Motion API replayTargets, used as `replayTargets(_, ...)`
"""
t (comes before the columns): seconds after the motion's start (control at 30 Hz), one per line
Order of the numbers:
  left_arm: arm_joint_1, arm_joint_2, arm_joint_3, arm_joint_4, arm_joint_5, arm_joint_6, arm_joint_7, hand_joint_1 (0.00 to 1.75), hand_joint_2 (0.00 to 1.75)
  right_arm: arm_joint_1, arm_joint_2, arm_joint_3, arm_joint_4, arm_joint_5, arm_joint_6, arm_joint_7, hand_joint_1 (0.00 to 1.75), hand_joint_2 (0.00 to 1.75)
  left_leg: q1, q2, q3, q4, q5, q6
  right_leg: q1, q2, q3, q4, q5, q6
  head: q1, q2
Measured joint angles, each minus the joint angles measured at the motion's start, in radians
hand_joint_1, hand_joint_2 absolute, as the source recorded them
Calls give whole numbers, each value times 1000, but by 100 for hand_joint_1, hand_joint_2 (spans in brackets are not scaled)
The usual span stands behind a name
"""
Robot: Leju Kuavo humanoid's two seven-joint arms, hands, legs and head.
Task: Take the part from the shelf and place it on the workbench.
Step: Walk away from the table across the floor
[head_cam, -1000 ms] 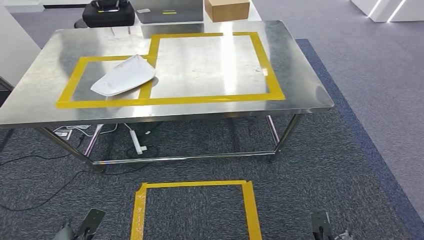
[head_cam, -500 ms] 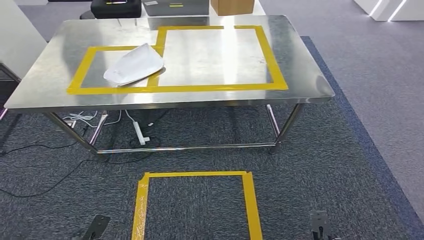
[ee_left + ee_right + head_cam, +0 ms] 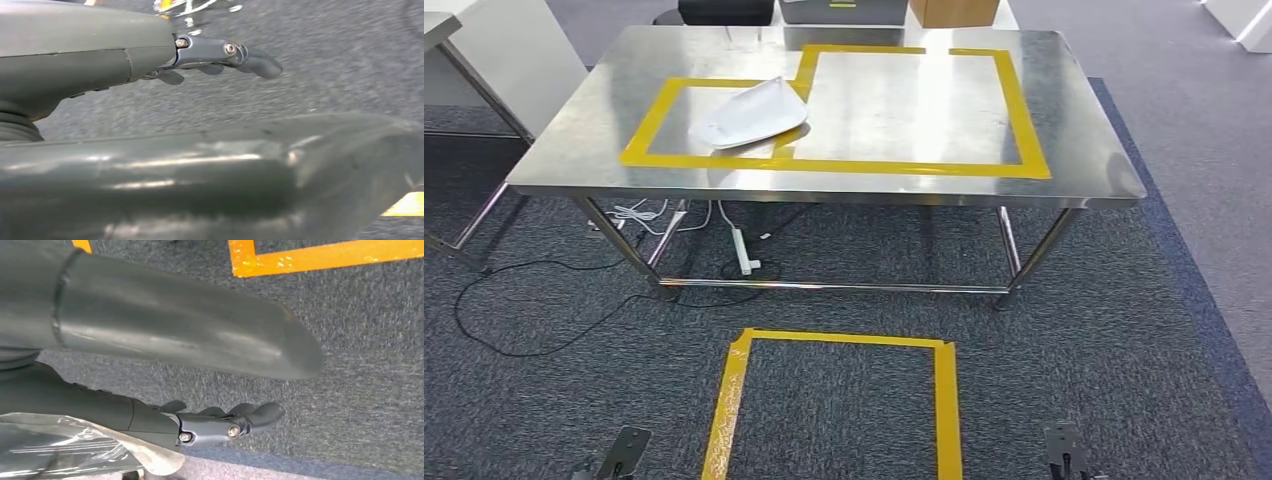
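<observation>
Part (image 3: 752, 115), white and curved, already lies on my bench (image 3: 1084, 150) across the yellow tape, while my left hand (image 3: 220, 52) and right hand (image 3: 220, 422) hang empty, fingers loosely extended.

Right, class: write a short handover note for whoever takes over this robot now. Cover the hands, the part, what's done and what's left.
Left hand: holds nothing, fingers stretched out, hanging over the carpet.
Right hand: holds nothing, hanging over the carpet.
White part: lies on the workbench, mostly inside the smaller yellow tape frame, overlapping its tape on one side.
Done: the part appears placed.
Left: probably nothing, unless the overlap needs correcting.
</observation>
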Motion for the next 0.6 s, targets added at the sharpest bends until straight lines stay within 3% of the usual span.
replayTargets(0.07, 2, -1, 0, 2, 0, 0, 4, 0, 0, 0, 1, -1, 0, 1, -4, -3, 0, 0, -1, 24, -20, 38, -28, -13, -5, -28, 1, -9, 7, -6, -7, 0)
replayTargets(0.13, -1, -2, 0, 3, -1, 0, 4, 0, 0, 1, -1, -1, 0, 1, -6, -5, 0, 0, 3, 74, -68, 153, -96, -26, -6, -61, 1, -13, 10, -9, -17, 0)
replayTargets(0.17, -2, -2, 0, 3, -1, 0, 4, 0, 0, 2, -1, -2, 0, 1, -7, -5, 0, 0, 7, 88, -94, 219, -127, -32, -5, -79, 0, -12, 10, -10, -20, 0)
replayTargets(0.23, -1, -2, 0, 3, -1, -1, 5, 0, 0, 2, -1, -2, 0, 2, -6, -6, 0, 0, 14, 97, -109, 278, -143, -40, -5, -110, -3, -10, 10, -9, -20, 0)
replayTargets(0.3, 1, -1, 0, 3, 0, -4, 9, 0, 0, 0, -2, -2, 0, 8, -2, -8, 0, 0, 18, 108, -53, 194, -94, -43, -6, -137, -5, -5, 8, -7, -20, 0)
replayTargets(0.37, 0, 1, 1, 3, 5, -10, 11, 0, 0, -2, -4, -1, 0, 18, 6, -8, 0, 0, 14, 149, 20, 62, -50, -38, -3, -160, -5, 1, 5, 1, -21, 0)
replayTargets(0.4, 0, 1, 2, 3, 9, -12, 8, 0, 0, -3, -6, 0, 0, 25, 10, -5, 0, 0, 11, 165, 38, 23, -41, -31, 0, -168, -6, 3, 4, 6, -21, 0)
replayTargets(0.43, 0, 2, 4, 3, 14, -12, 5, 0, 0, -4, -8, 3, 0, 30, 14, -1, 0, 0, 6, 175, 43, 7, -42, -24, 3, -176, -7, 5, 4, 11, -21, 0)
replayTargets(0.5, 3, 3, 11, 4, 19, -10, -2, 0, 0, -7, -9, 6, 0, 39, 22, 10, 0, 0, 2, 161, 35, 7, -39, -7, 4, -191, -8, 5, 6, 22, -20, 0)
replayTargets(0.53, 5, 4, 14, 4, 21, -8, -5, 0, 0, -8, -9, 9, 0, 44, 25, 14, 0, 0, 3, 152, 33, 5, -36, 0, 3, -184, -12, 9, -1, 26, -19, 0)
replayTargets(0.6, 3, 6, 19, 4, 19, -3, -9, 0, 0, -8, -9, 13, 0, 51, 28, 21, 0, 0, 6, 132, 29, 0, -27, 16, -1, -136, -39, 65, -43, 32, -16, 0)
